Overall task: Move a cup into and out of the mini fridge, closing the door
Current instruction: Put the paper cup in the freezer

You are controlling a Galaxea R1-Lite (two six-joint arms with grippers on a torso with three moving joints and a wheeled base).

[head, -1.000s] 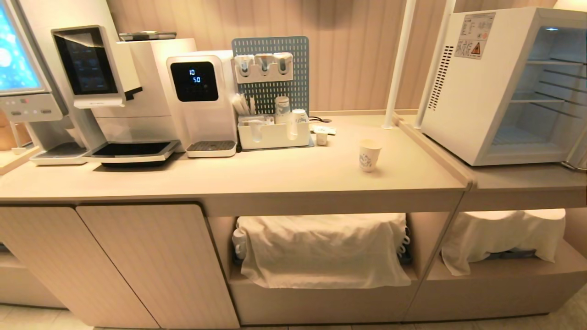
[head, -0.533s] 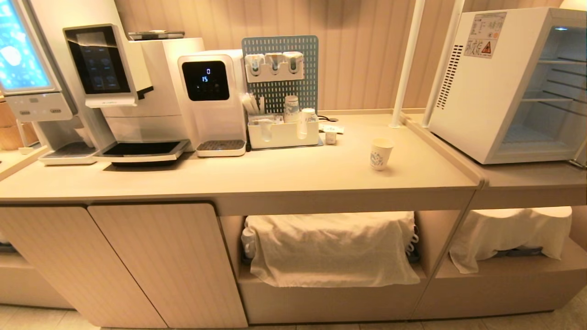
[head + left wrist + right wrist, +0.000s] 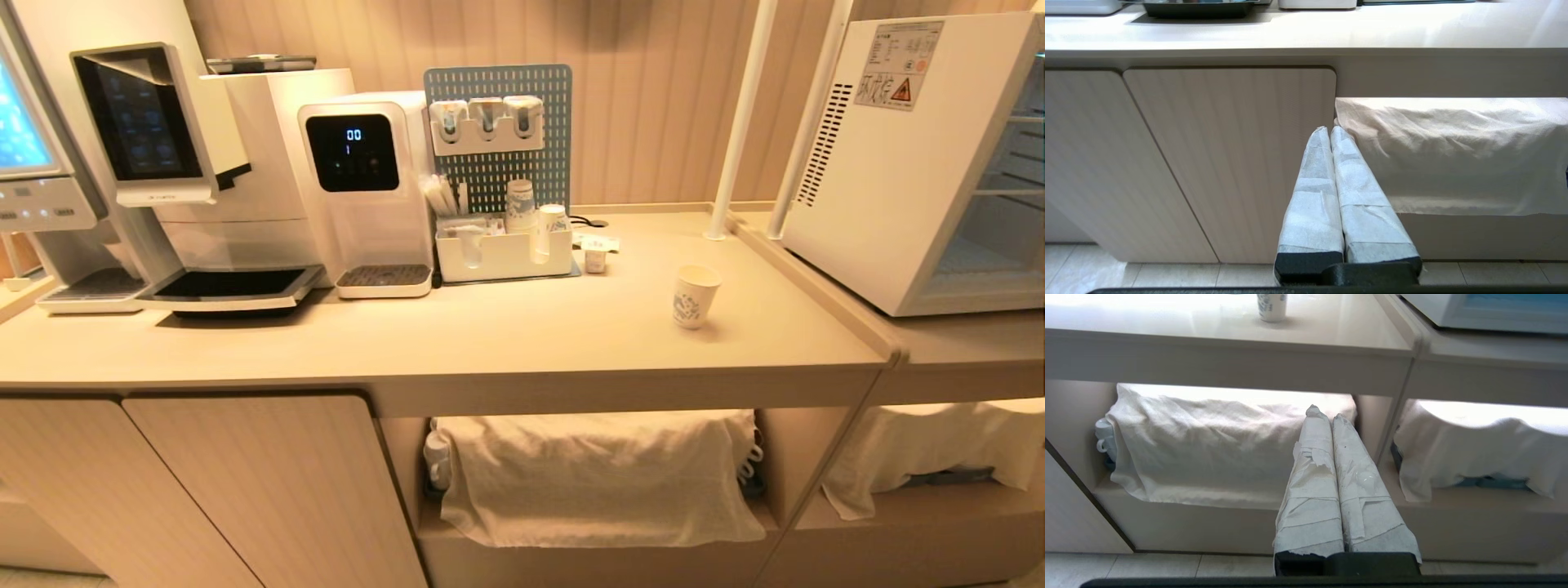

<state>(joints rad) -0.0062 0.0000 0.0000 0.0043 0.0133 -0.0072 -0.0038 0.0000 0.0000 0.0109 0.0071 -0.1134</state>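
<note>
The cup (image 3: 696, 296), white paper with a blue print, stands upright and alone on the right part of the counter (image 3: 531, 343); its base also shows in the right wrist view (image 3: 1271, 304). The mini fridge (image 3: 890, 163) sits on the adjoining lower counter at the far right, its open front with wire shelves facing right. The door is out of view. Neither arm appears in the head view. My left gripper (image 3: 1329, 130) hangs shut and empty before a cabinet front. My right gripper (image 3: 1327, 413) hangs shut and empty before the cloth-covered shelf, below the counter edge.
A coffee machine (image 3: 204, 163) and a water dispenser (image 3: 363, 188) fill the counter's left. A white organiser tray (image 3: 502, 255) with stacked cups and a small tub (image 3: 595, 260) stand behind the cup. Two white poles (image 3: 739, 122) rise beside the fridge. Cloths (image 3: 596, 482) cover the shelves underneath.
The whole head view has shifted, so the camera has moved; the counter now looks slightly nearer and less of the fridge's front shows. Nothing on the counter has moved.
</note>
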